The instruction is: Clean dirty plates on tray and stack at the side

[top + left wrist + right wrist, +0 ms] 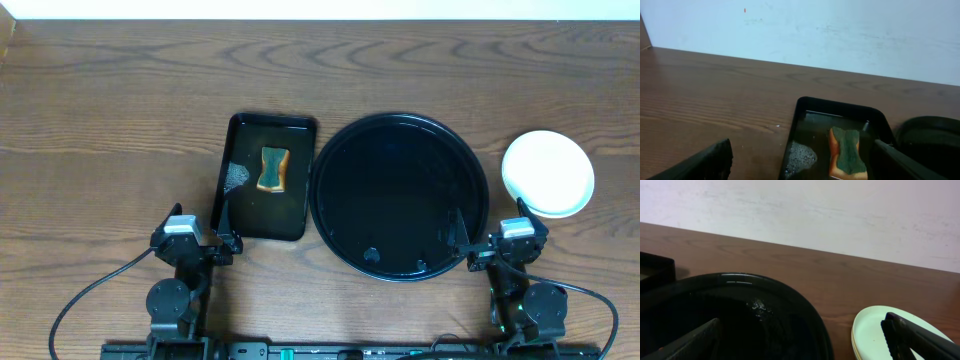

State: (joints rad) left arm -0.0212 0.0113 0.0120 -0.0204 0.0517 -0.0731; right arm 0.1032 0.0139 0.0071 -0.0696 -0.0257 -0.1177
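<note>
Overhead: plates (547,173) stacked beside tray (400,190) (top one clean). Left gripper (198,228) and right gripper (490,235) both splayed wide, grasping nothing; sponge (272,168) in rectangular tray (252,215).

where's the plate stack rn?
Overhead view, right side: the plates sit stacked on the table, just right of the round black tray and off it.

A small rectangular black tray (296,208) sits on the brown wooden surface (100,100). In it lie an orange sponge (272,168), green side up, and a patch of suds (235,178).
</note>
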